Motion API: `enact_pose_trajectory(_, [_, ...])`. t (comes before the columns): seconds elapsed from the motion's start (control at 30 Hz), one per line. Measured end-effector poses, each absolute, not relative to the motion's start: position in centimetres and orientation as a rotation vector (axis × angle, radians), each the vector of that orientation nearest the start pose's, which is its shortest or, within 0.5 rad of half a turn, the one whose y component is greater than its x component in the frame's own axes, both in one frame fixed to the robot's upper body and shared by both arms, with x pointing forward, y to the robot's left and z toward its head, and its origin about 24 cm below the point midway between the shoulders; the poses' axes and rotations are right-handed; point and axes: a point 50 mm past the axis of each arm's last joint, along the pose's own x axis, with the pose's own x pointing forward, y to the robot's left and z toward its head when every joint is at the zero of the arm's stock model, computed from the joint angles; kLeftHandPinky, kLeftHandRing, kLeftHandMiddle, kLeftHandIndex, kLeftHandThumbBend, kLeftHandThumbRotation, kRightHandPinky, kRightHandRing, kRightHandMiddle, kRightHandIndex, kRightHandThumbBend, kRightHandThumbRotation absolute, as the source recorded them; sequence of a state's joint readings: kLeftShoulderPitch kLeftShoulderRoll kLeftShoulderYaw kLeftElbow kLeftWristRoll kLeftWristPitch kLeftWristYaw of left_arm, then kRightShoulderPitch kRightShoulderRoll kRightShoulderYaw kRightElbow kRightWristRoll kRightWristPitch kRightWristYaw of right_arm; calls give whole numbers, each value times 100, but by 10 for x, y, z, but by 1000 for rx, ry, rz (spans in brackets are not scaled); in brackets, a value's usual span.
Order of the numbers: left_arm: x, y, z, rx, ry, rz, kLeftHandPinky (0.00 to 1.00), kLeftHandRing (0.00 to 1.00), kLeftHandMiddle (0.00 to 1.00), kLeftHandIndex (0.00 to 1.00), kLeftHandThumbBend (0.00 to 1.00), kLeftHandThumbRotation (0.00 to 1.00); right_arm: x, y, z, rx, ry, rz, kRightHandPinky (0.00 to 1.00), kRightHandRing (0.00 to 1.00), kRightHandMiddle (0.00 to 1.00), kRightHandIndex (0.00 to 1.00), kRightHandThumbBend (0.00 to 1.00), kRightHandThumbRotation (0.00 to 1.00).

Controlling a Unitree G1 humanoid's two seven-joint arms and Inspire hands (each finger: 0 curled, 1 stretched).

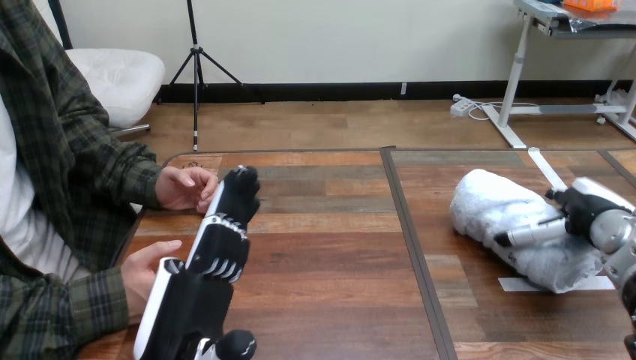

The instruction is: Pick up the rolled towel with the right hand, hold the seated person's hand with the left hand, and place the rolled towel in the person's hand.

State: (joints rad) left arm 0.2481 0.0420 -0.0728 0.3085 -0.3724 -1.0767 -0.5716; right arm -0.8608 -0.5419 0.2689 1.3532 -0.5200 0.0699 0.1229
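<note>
Working the rolled towel [517, 225], lying right of the centre seam [409, 225], right hand [589, 211] against it; closed or not, can't tell. Left of the seam, left hand [221, 240] touching the person's farther hand [180, 187], open, not gripping. Should wrap the towel's middle squarely before lifting.

Left hand [219, 238] grip on person's upper hand [182, 187]: none.

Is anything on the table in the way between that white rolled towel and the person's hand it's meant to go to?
Nothing lies on the table between the rolled towel and the person's upper hand. Only the left hand stands beside it, on the towel's side. The right hand is at the towel.
</note>
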Motion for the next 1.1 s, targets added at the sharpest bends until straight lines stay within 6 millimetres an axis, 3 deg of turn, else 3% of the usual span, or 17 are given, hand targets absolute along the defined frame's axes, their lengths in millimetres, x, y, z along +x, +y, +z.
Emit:
enact_pose_trajectory(0.17, [160, 157, 21, -66, -561, -285, 100, 100, 99, 98, 100, 76, 353, -296, 50, -1091, 640, -35, 48, 65, 70, 67, 91, 10])
enact_pose_trajectory(0.27, [159, 157, 21, -60, -558, -284, 100, 100, 100, 98, 100, 76, 354, -294, 50, -1097, 621, -49, 36, 47, 54, 58, 90, 5])
enact_pose_trajectory(0.47, [159, 159, 24, -59, -566, -276, 100, 100, 99, 97, 100, 75, 354, -290, 48, -1097, 611, -51, 22, 29, 38, 45, 87, 1])
enact_pose_trajectory(0.77, [159, 157, 28, -65, -581, -279, 100, 100, 99, 97, 100, 76, 356, -286, 47, -1096, 588, -22, 18, 24, 34, 43, 84, 0])
enact_pose_trajectory(0.93, [160, 156, 29, -69, -585, -284, 100, 99, 98, 97, 100, 75, 356, -283, 47, -1101, 578, 0, 20, 27, 36, 42, 85, 0])
enact_pose_trajectory(1.1, [160, 154, 29, -69, -586, -282, 100, 99, 98, 97, 100, 76, 357, -281, 45, -1092, 584, 20, 18, 23, 32, 39, 89, 0])
